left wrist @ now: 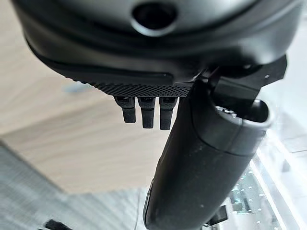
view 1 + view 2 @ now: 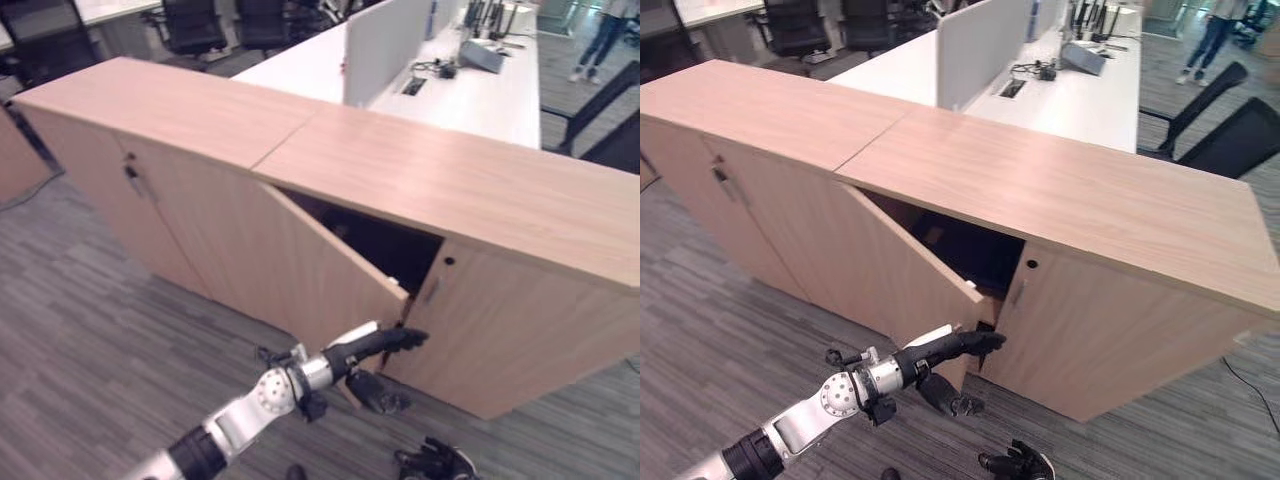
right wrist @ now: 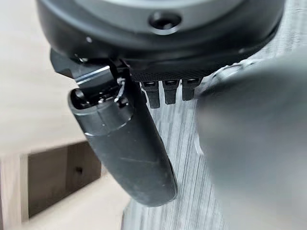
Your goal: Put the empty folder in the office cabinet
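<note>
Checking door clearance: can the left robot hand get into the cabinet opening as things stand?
Probably not yet. The left robot hand is at the free edge of the cabinet door, which stands only partly ajar. The dark opening behind it is a narrow wedge, so the door likely needs swinging wider first.

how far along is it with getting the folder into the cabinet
Early. Already done: the cabinet door stands partly open, showing the dark inside. In hand: the left robot hand is at that door's free edge, fingers straight, apparently working the door. The right robot hand hangs low near the floor. I can't spot a folder in either hand, so fetching it, placing it inside the office cabinet and closing the door all seem left.
</note>
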Controlling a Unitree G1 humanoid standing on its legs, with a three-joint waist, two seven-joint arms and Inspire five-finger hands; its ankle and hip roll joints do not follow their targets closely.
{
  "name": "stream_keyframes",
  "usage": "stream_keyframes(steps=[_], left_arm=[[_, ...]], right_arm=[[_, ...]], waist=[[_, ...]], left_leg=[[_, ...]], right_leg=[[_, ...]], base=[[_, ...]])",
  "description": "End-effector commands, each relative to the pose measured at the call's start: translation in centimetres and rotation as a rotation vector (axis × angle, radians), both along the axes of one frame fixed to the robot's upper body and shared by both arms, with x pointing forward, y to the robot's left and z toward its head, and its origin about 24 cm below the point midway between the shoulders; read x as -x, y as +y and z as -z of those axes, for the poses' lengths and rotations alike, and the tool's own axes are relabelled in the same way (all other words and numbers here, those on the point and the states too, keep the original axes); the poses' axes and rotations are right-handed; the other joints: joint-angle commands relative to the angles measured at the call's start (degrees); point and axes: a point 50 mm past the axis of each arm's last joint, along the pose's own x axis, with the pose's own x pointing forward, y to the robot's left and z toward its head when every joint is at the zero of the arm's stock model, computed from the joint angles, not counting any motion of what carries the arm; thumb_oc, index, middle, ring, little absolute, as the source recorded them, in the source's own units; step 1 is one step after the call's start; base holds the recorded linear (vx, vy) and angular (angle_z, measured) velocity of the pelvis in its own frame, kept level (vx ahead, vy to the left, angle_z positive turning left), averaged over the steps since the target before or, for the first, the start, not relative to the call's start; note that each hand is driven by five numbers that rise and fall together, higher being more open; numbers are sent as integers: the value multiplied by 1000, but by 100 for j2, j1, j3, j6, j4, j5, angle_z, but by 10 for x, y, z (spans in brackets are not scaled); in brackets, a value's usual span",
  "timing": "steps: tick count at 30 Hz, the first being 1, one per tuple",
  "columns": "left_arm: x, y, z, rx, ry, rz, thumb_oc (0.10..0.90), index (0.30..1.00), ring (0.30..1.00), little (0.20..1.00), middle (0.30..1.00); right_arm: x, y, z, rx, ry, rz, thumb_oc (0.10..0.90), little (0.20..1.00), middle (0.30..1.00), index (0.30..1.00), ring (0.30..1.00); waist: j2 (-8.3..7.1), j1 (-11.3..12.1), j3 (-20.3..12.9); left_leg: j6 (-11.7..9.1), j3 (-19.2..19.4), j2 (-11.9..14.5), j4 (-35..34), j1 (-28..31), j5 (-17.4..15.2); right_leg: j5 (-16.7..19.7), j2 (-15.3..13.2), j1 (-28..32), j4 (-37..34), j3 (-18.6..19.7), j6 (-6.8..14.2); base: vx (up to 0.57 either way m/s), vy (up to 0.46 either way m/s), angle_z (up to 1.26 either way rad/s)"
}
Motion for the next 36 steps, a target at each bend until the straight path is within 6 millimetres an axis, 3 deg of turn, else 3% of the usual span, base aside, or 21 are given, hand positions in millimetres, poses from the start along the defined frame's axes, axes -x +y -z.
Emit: stream_keyframes(steps=[1, 2, 3, 4, 8, 12, 15, 18, 19, 21, 22, 23, 26, 28, 29, 32, 35, 36], left_arm=[[-26, -8, -50, 174, -188, -30, 800, 900, 900, 900, 900], [-26, -8, -50, 175, -188, -30, 800, 900, 900, 900, 900], [-33, -3, -53, 180, -195, -56, 800, 900, 900, 900, 900], [-35, -1, -54, 186, -193, -69, 800, 900, 900, 900, 900], [-37, 7, -49, 194, -177, -131, 800, 900, 900, 900, 900], [-42, 26, -42, 173, -167, -232, 800, 900, 900, 900, 900], [-42, 37, -39, 163, -153, -269, 800, 900, 900, 900, 900], [-42, 48, -38, 146, -149, -303, 800, 900, 900, 900, 900], [-42, 48, -38, 146, -149, -303, 800, 900, 900, 900, 900], [-43, 58, -40, 135, -163, -322, 800, 900, 900, 900, 900], [-44, 64, -42, 100, -187, -321, 800, 900, 900, 900, 900], [-45, 69, -42, 64, -200, -319, 800, 900, 900, 900, 900], [-52, 86, -44, -30, -204, -320, 800, 900, 900, 900, 900], [-55, 93, -47, -44, -211, -336, 800, 900, 900, 900, 900], [-67, 110, -51, -61, -211, -406, 800, 900, 900, 900, 900], [-73, 122, -52, -76, -218, -463, 800, 900, 900, 900, 900], [-84, 144, -61, -129, -255, -540, 800, 900, 900, 900, 900], [-89, 160, -72, -182, -290, -570, 800, 900, 900, 900, 900]], right_arm=[[32, -18, 6, 43, 106, 24, 800, 900, 900, 900, 900], [32, -18, 6, 43, 106, 24, 800, 900, 900, 900, 900], [51, -38, 6, 82, 178, 74, 800, 900, 900, 900, 900], [57, -43, 6, 89, 201, 100, 800, 900, 900, 900, 900], [63, -50, 6, 99, 230, 132, 800, 900, 900, 900, 900], [61, -54, 4, 108, 219, 150, 800, 900, 900, 900, 900], [58, -58, 3, 114, 211, 145, 800, 900, 900, 900, 900], [52, -63, 1, 126, 196, 121, 800, 900, 900, 900, 900], [52, -63, 1, 126, 196, 120, 800, 900, 900, 900, 900], [47, -67, -1, 137, 177, 79, 800, 900, 900, 900, 900], [47, -69, -2, 148, 181, 49, 800, 900, 900, 900, 900], [47, -71, -3, 156, 182, 32, 800, 900, 900, 900, 900], [40, -77, -6, 176, 177, -16, 800, 900, 900, 900, 900], [35, -77, -6, 176, 168, -16, 800, 900, 900, 900, 900], [35, -74, -5, 154, 169, -12, 800, 900, 900, 900, 900], [39, -73, -4, 146, 183, -5, 800, 900, 900, 900, 900], [50, -73, -2, 130, 219, 27, 800, 900, 900, 900, 900], [63, -76, -2, 123, 262, 55, 800, 900, 900, 900, 900]], waist=[[165, 64, -90], [173, 68, -91], [178, -39, -130], [185, -67, -148], [231, -142, -194], [228, -262, -197], [253, -286, -131], [273, -261, -62], [276, -263, -62], [276, -218, -20], [301, -161, -1], [293, -137, -16], [342, -112, 6], [364, -121, 15], [498, -168, -120], [562, -187, -186], [632, -248, -261], [679, -293, -309]], left_leg=[[-1, -273, 186, -7, 132, -532], [-7, -269, 194, -7, 134, -533], [-132, -173, 389, -7, 158, -470], [-176, -137, 458, -7, 169, -441], [-299, 68, 708, 45, 261, -375], [-414, 360, 1115, 731, 181, -490], [-436, 355, 1380, 1472, 81, -723], [-368, 224, 1584, 2413, -167, -619], [-369, 221, 1588, 2422, -173, -624], [-175, -106, 1425, 2752, -427, -469], [-63, -642, 1012, 2872, -796, -606], [-16, -933, 712, 2695, -930, -738], [14, -1450, 149, 2216, -918, -970], [-27, -1513, 89, 2257, -941, -968], [-47, -1439, 64, 1860, -576, -1041], [-46, -1357, 18, 1531, -260, -1045], [-16, -1250, -13, 945, 93, -948], [8, -1157, -15, 692, 233, -902]], right_leg=[[-600, 319, 234, 224, -38, 61], [-593, 330, 238, 211, -35, 56], [-595, 546, 293, -35, 62, 9], [-610, 628, 313, -108, 98, -19], [-702, 887, 346, -218, 296, -139], [-891, 1246, 391, -219, 634, -344], [-1043, 1434, 538, -219, 847, -461], [-1099, 1598, 657, -219, 1034, -631], [-1099, 1601, 656, -219, 1032, -631], [-1058, 1622, 599, -219, 1148, -716], [-1070, 1618, 589, -219, 1284, -707], [-1024, 1569, 563, -219, 1360, -671], [-913, 1557, 560, -219, 1568, -586], [-904, 1560, 552, -219, 1615, -583], [-920, 1593, 613, -219, 1741, -548], [-910, 1548, 672, -219, 1799, -512], [-856, 1432, 644, -189, 1863, -423], [-834, 1381, 595, -159, 1892, -372]], base=[[31, -187, -33], [46, -275, -25], [44, -250, -19], [54, -325, -18], [34, -180, -32], [30, -220, -39], [62, -170, -50], [28, -139, -33], [16, -53, -41], [-85, -28, -28], [-96, 35, -13], [0, 75, -44], [23, 84, -79], [40, 92, -47], [85, 117, -37], [84, 145, -39], [49, 159, -47], [36, 127, -38]])
